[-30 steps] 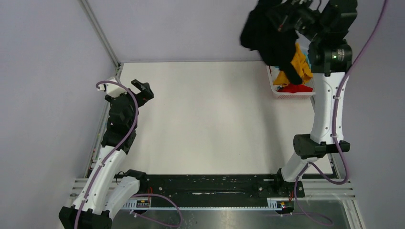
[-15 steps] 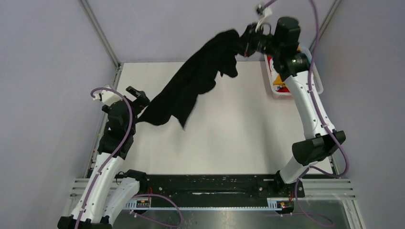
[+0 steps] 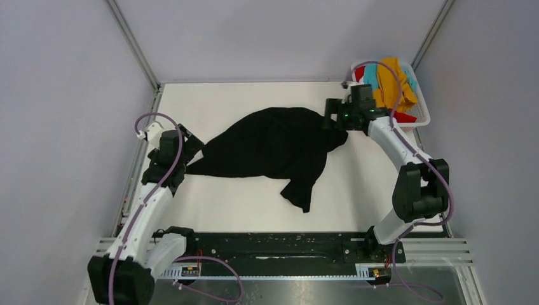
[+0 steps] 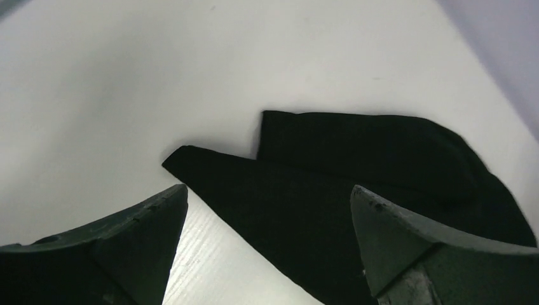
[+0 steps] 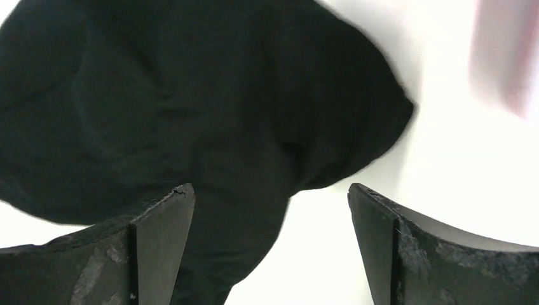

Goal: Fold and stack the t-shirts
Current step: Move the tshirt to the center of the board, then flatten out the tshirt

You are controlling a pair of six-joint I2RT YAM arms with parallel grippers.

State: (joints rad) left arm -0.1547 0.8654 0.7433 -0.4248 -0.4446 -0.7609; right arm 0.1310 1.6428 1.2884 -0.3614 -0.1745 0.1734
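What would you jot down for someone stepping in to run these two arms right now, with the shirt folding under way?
The left tool is open and empty, over the left corner of the large black fabric t-shirt.
The right tool is open and empty, above that shirt's right edge.
The black shirt lies crumpled on the white table. The mustard-orange t-shirt, teal-blue t-shirt and red t-shirt sit bunched in the white plastic slotted basket, far right corner.
Done: black shirt out on the table.
Left: flatten and fold it, then fetch, fold and stack the rest.
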